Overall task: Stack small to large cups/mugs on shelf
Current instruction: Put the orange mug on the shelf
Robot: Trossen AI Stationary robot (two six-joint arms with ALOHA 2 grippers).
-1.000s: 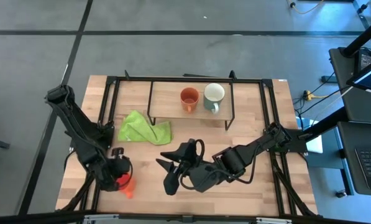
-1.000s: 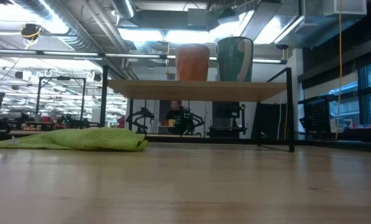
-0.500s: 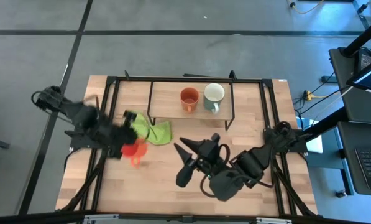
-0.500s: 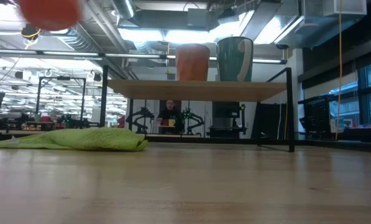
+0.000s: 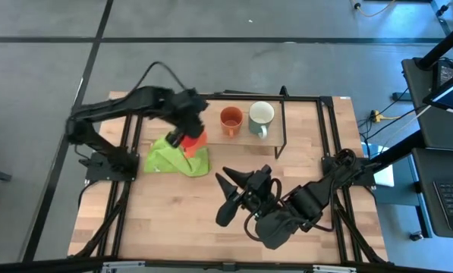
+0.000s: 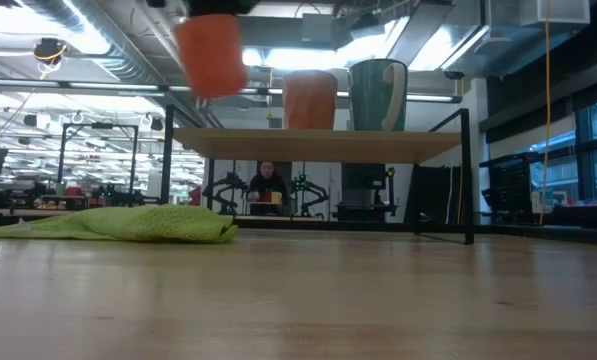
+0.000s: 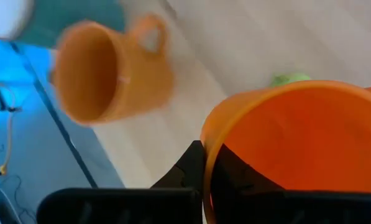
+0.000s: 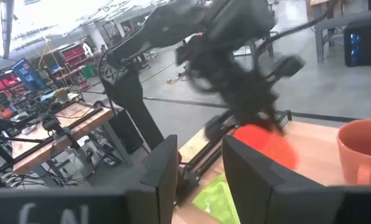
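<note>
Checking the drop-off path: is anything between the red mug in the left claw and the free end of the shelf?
Nothing visible. The left claw holds the red mug in the air above the shelf, beside the brown mug; the board there is bare.

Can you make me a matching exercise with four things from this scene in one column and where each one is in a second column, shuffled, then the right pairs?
Things:
1. red mug
2. brown mug
3. green mug
4. cloth

Places:
A. on the shelf, at its right end
B. lying on the table, left of the shelf
C. held in the air by the left tool
D. on the shelf, just left of the largest mug

Pairs: 1-C, 2-D, 3-A, 4-B
</note>
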